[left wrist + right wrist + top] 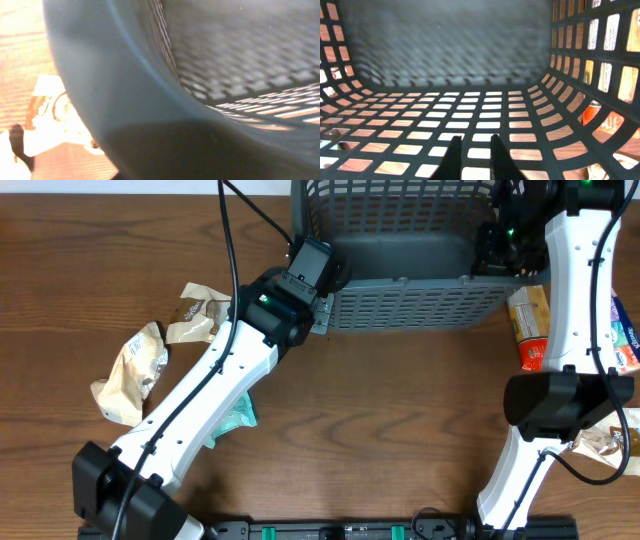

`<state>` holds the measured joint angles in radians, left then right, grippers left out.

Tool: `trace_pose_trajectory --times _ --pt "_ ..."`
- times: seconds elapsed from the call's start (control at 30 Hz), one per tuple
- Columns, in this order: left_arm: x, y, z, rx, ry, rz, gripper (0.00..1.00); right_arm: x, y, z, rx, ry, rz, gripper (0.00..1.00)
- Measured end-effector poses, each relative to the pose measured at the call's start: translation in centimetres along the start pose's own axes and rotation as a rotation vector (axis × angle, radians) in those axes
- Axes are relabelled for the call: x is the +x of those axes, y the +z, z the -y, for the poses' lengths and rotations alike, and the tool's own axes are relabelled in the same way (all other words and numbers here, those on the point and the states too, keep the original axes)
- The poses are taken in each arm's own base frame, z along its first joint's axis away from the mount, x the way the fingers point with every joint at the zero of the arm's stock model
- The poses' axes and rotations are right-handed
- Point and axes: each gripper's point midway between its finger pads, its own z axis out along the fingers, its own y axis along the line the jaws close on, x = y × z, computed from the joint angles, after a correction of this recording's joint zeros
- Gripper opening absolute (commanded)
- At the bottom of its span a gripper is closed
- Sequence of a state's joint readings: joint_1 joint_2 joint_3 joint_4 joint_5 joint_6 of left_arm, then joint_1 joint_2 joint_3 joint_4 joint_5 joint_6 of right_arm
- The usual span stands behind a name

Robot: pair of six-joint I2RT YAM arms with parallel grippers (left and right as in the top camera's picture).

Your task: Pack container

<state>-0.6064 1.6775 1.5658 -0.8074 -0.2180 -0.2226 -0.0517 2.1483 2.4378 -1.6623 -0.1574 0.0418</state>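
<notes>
While the left gripper (318,265) sits at the container's (400,305) corner, its jaws hidden and their state untellable, the right gripper (473,157) reaches inside, fingers closed.

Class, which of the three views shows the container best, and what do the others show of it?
Overhead: the container shows its lattice walls and solid floor together, though its far end is cropped. Left wrist shows a blurred stretch of rim and some inner mesh; right wrist shows only inner mesh.

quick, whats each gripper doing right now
left gripper: cannot be told, tips hidden against the basket rim
right gripper: fingers closed, holding nothing
</notes>
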Motion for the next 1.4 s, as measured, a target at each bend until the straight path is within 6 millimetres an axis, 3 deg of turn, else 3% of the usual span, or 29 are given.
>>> trace_pose_trajectory --times 0.23,0.33,0.37,0.4,0.57,0.67,0.77,0.97,1.17,1.4 --pt "0.3 0.0 -0.1 -0.003 -0.002 -0.012 0.29 -0.6 0.0 -0.4 -0.023 -0.03 0.024 0.51" --pt "0.5 0.0 -0.1 -0.006 0.001 -0.021 0.3 -0.9 0.0 -0.7 -0.042 -0.045 0.035 0.7" --pt "0.5 0.0 -0.2 -0.006 0.002 -0.022 0.3 -1.0 0.0 -0.9 -0.048 -0.047 0.038 0.8" --pt "0.6 0.0 -0.2 -0.006 0.002 -0.023 0.31 -1.0 0.0 -1.0 -0.057 -0.055 0.042 0.99" --pt "1.2 0.0 -0.4 -0.014 0.014 -0.05 0.36 -1.3 -0.4 -2.1 -0.115 -0.079 0.059 0.99" --pt "1.5 -0.2 -0.5 -0.017 0.035 -0.059 0.62 -2.0 -1.9 -2.8 -0.143 -0.096 0.11 0.99" --pt "1.6 -0.8 -0.7 -0.016 0.039 -0.059 1.0 -2.9 -5.1 -3.6 -0.161 -0.123 0.205 0.99" --pt "1.9 -3.9 -1.7 -0.011 0.045 -0.04 0.99 -3.2 -10.8 -4.7 -0.173 -0.162 0.37 0.99" --pt "2.9 -7.3 -3.0 -0.011 0.051 -0.036 0.99 -1.8 -15.6 -4.9 -0.176 -0.158 0.482 0.99" --pt "4.7 -10.7 -5.8 -0.087 0.06 -0.04 0.99 2.6 -24.8 -1.1 0.0 -0.091 0.713 0.99"
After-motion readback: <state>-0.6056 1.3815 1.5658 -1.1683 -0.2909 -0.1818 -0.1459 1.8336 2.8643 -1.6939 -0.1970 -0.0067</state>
